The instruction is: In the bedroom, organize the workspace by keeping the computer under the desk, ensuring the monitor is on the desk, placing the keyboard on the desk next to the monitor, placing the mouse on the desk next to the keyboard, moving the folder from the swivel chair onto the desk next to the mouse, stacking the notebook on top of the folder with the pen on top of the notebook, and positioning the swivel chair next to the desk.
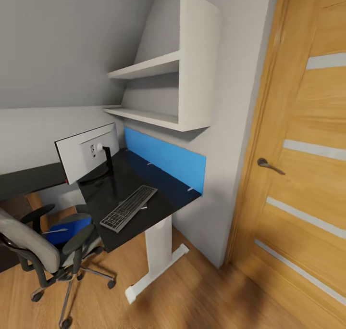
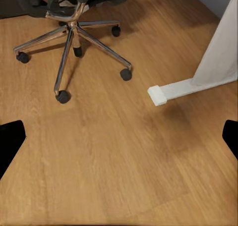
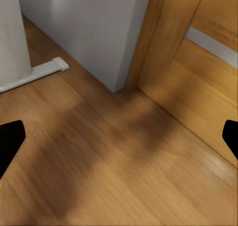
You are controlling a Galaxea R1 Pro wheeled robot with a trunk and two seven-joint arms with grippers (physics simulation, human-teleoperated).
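The black-topped desk (image 1: 166, 194) stands on a white leg (image 1: 158, 252) against a blue back panel (image 1: 163, 158). On it the monitor (image 1: 86, 158) shows its pale grey back, and the keyboard (image 1: 129, 208) lies in front of it. The grey swivel chair (image 1: 29, 245) stands left of the desk with the blue folder (image 1: 72, 228) on its seat; a thin white pen (image 1: 55, 231) lies on the folder. Computer, mouse and notebook are out of view. My left gripper (image 2: 119, 137) hangs open over the floor near the chair's star base (image 2: 74, 28). My right gripper (image 3: 119, 139) is open above the floor.
A wooden door (image 1: 307, 151) with a lever handle (image 1: 269, 165) fills the right side. White wall shelves (image 1: 163, 93) hang over the desk. The desk's white foot (image 2: 163, 93) juts onto the wood floor (image 2: 119, 161), and a wall corner (image 3: 114, 62) meets the door frame.
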